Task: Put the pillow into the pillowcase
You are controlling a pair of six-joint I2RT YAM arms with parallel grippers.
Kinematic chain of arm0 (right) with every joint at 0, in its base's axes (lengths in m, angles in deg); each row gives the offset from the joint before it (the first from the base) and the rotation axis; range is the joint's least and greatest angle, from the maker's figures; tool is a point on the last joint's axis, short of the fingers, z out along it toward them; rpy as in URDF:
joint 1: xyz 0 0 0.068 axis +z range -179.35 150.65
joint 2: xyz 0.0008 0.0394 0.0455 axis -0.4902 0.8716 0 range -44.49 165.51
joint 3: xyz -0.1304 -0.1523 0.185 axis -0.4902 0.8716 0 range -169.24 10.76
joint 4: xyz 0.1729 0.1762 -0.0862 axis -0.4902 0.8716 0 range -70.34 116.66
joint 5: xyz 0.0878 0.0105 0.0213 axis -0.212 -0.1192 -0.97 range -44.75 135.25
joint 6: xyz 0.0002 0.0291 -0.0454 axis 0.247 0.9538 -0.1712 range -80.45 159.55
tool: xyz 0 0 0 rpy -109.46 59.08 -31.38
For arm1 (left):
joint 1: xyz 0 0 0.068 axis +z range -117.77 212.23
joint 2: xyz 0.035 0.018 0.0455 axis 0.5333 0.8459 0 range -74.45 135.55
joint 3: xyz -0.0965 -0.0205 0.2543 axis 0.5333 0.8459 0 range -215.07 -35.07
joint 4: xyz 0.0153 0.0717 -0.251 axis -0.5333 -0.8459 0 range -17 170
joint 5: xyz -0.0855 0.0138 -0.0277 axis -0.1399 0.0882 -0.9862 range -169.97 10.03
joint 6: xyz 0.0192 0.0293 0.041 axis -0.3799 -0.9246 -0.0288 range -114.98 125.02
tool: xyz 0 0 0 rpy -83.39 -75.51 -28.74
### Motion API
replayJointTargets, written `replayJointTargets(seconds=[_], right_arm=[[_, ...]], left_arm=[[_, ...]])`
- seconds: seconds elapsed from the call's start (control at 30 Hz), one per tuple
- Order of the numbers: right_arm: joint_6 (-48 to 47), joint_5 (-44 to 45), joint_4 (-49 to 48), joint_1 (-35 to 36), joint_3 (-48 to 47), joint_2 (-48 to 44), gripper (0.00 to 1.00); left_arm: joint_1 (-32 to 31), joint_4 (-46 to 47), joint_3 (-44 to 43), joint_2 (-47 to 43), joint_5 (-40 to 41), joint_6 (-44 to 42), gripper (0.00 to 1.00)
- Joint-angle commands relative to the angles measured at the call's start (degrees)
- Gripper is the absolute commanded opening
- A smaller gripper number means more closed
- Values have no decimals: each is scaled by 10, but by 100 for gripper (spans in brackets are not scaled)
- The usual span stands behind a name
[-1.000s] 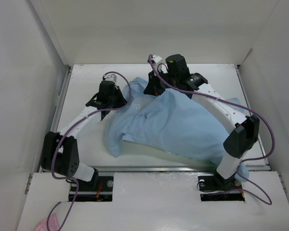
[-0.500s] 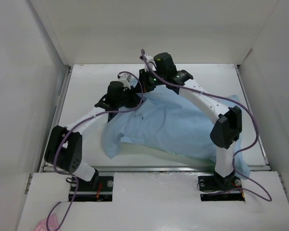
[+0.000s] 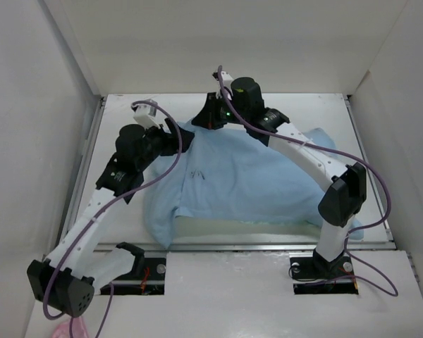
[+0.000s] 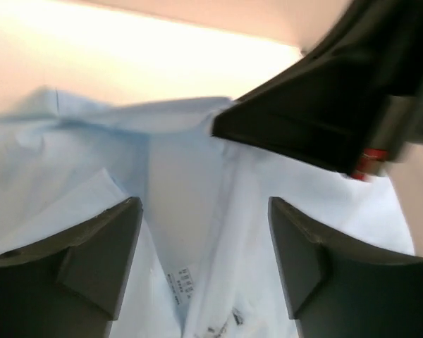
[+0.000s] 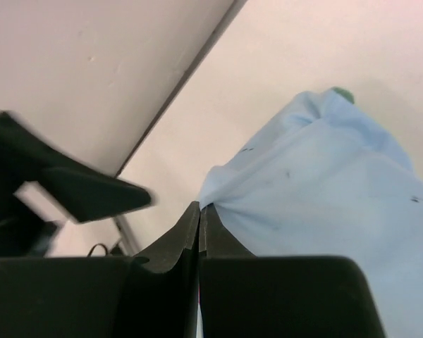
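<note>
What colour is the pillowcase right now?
The pillowcase is plain light blue, with a few tiny dark marks. It shows best in the top view.

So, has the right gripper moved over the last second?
Yes. In the top view the right gripper has gone toward the far edge of the table and slightly left, shut on a corner of the pillowcase.

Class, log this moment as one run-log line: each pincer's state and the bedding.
left pincer: open, empty | right pincer: shut on thin light blue fabric pillowcase | something green: peeking out at edge of pillowcase
</note>
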Motion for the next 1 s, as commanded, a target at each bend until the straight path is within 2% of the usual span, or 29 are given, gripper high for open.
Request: replayJointTargets(seconds=[0.0, 0.03, 0.1, 0.2, 0.27, 0.37, 0.43, 0.47, 0.53, 0.57, 0.6, 0.8, 0.87, 0.97], right_arm=[[-7, 36, -49, -10, 9, -20, 0], [-7, 36, -49, -10, 9, -25, 0], [-7, 36, -43, -10, 9, -25, 0], [-7, 36, -38, -10, 3, -25, 0], [-7, 27, -38, -10, 3, -25, 0], [-7, 16, -32, -10, -8, -20, 0], [-7, 16, -26, -15, -13, -14, 0], [-7, 11, -26, -15, -13, -9, 0], [-13, 6, -20, -15, -19, -3, 0], [-20, 6, -14, -15, -24, -3, 0], [-20, 6, -3, -15, -31, 2, 0], [-44, 50, 11, -15, -49, 29, 0], [-49, 63, 11, -9, -55, 48, 0], [-65, 63, 11, 4, -73, 82, 0]], left_arm=[[5, -30, -27, -18, -3, -31, 71], [5, -30, -27, -18, -12, -31, 100], [5, -22, -15, -25, -38, -31, 100], [5, 51, 31, -30, -146, -63, 100], [5, 61, 46, -18, -189, -77, 100], [0, 61, 40, 24, -195, -91, 100], [-15, 68, 31, 53, -195, -91, 92], [-15, 68, 21, 61, -195, -91, 68], [-20, 68, 13, 68, -196, -86, 28], [-20, 68, 13, 68, -196, -80, 11], [-20, 62, 6, 56, -160, -72, 0], [-20, 0, 19, -70, -55, -20, 0], [-20, -18, 50, -117, -19, 6, 0], [-20, -58, 107, -152, -11, 45, 0]])
